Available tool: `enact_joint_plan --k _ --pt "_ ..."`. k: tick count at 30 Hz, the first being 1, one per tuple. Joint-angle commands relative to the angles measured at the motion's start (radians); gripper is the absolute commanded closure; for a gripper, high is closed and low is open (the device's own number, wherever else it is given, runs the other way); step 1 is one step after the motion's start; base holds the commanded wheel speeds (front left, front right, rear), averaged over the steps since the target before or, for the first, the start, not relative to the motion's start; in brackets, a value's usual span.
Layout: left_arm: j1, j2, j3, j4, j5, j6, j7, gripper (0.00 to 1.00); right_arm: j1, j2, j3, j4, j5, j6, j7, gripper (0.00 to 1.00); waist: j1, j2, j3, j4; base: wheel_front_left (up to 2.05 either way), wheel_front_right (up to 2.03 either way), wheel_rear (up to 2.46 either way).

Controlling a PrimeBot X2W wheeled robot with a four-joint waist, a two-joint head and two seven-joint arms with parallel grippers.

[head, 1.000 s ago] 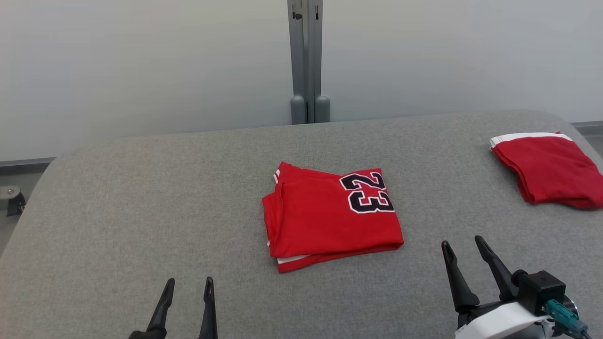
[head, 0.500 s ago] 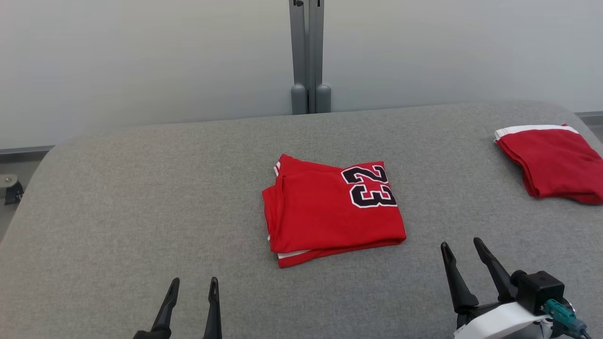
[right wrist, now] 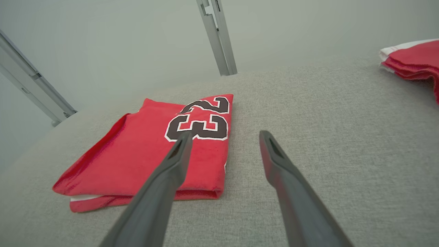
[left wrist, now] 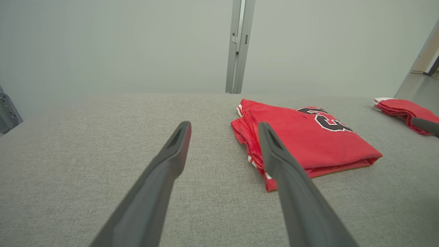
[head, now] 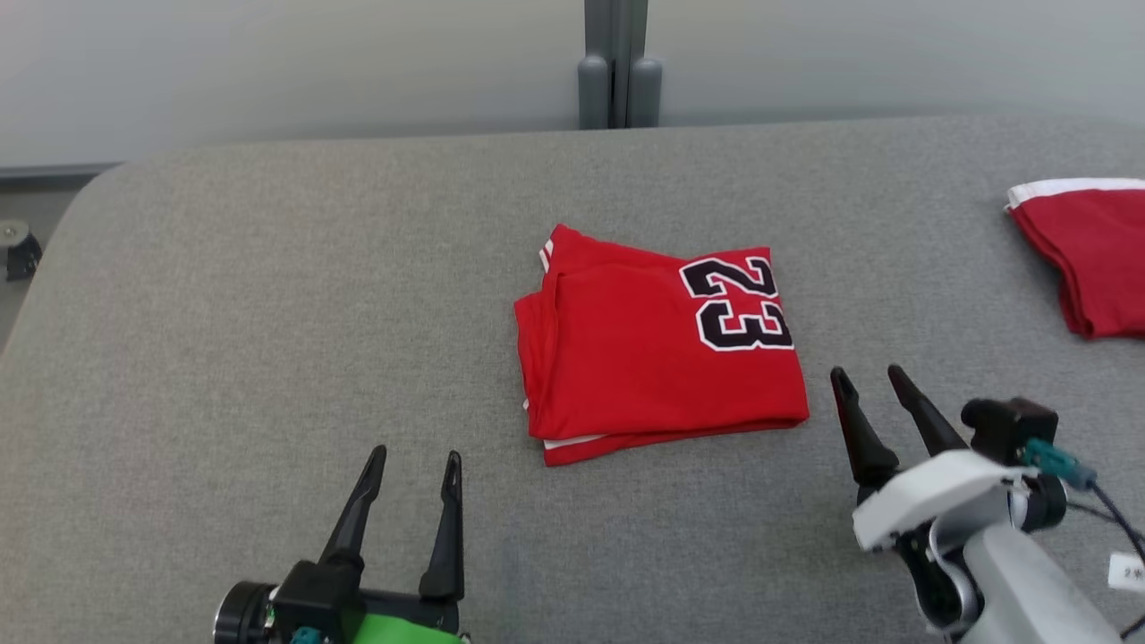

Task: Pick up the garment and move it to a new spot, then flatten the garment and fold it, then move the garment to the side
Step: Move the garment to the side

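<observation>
Wide grey table (head: 224, 313), and right in the middle of it lies the red garment (head: 644, 358), folded flat, its "23" toward the right side. At the table's right edge, well apart, sits a second folded red cloth (head: 1096, 259). The left pincer (head: 416, 456) hangs near the front edge, fully spread, holding nothing. The right pincer (head: 866, 371), spread just as wide and empty, is just beside the garment's near right corner.

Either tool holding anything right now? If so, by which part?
Nothing held. Left tool and right tool are both open and empty; the folded red jersey lies free on the grey table.
</observation>
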Motion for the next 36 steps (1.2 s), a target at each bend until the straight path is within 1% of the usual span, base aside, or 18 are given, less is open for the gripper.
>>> enact_joint_plan --k 1,3,4,9,13,16,17,18,19,21,24,29,33,36 --pt "-0.030 0.002 -0.010 -0.002 0.004 0.005 0.000 0.00 -0.069 -0.013 0.008 0.032 0.032 0.000 0.021 0.00 0.0000 0.0000 0.081 0.038 0.00 0.00 0.00" --pt "-0.052 0.002 -0.030 -0.003 -0.003 0.006 0.000 0.00 -0.139 -0.035 0.027 0.092 0.069 0.000 0.069 0.00 0.0000 0.0000 0.114 0.054 0.00 0.00 0.00" --pt "-0.078 0.002 -0.052 -0.003 -0.011 0.007 0.000 0.00 -0.217 -0.061 0.055 0.147 0.107 0.000 0.122 0.00 0.0000 0.0000 0.145 0.072 0.00 0.00 0.00" --pt "-0.118 0.002 -0.089 0.002 -0.025 0.010 0.000 0.00 -0.346 -0.119 0.127 0.247 0.188 0.000 0.271 0.00 0.0000 0.0000 0.196 0.108 0.00 0.00 0.00" --pt "-0.132 0.002 -0.102 0.007 -0.033 0.021 0.000 0.00 -0.388 -0.134 0.185 0.283 0.245 0.000 0.324 0.00 0.0000 0.0000 0.210 0.120 0.00 0.00 0.00" --pt "-0.139 0.002 -0.106 0.008 -0.040 0.026 0.000 0.00 -0.394 -0.137 0.226 0.303 0.281 0.000 0.332 0.00 0.0000 0.0000 0.212 0.122 0.00 0.00 0.00" --pt "-0.140 0.002 -0.106 0.008 -0.041 0.027 0.000 0.00 -0.394 -0.136 0.249 0.303 0.289 0.000 0.332 0.62 0.0000 0.0000 0.212 0.120 0.00 0.00 0.00" --pt "-0.141 0.002 -0.106 0.007 -0.042 0.027 0.000 0.00 -0.395 -0.137 0.262 0.307 0.297 0.000 0.327 0.91 0.0000 0.0000 0.212 0.118 0.00 0.00 0.00" --pt "-0.143 0.002 -0.106 0.007 -0.041 0.026 0.000 0.00 -0.398 -0.140 0.277 0.310 0.305 0.000 0.321 1.00 0.0000 0.0000 0.212 0.114 0.00 0.00 0.00" --pt "-0.145 0.002 -0.102 0.005 -0.034 0.026 0.000 0.00 -0.407 -0.157 0.300 0.317 0.304 0.000 0.299 1.00 0.0000 0.0000 0.212 0.102 0.00 0.00 0.00" --pt "-0.145 0.002 -0.094 0.004 -0.021 0.021 0.000 0.00 -0.435 -0.202 0.319 0.326 0.301 -0.002 0.267 1.00 0.0000 0.0000 0.218 0.078 0.00 0.00 0.00" --pt "-0.153 0.002 -0.079 -0.002 -0.004 0.008 0.000 0.00 -0.498 -0.295 0.353 0.299 0.284 -0.001 0.232 1.00 0.0000 0.0000 0.246 0.017 0.00 0.00 0.00" --pt "-0.169 0.002 -0.073 -0.004 0.016 -0.004 0.000 0.00 -0.548 -0.409 0.367 0.290 0.236 -0.001 0.218 1.00 0.0000 0.0000 0.281 -0.031 0.00 0.00 0.00" --pt "-0.186 0.002 -0.068 -0.002 0.032 -0.014 0.000 0.00 -0.592 -0.491 0.358 0.285 0.209 -0.001 0.223 1.00 0.0000 0.0000 0.311 -0.062 0.00 0.00 0.00"
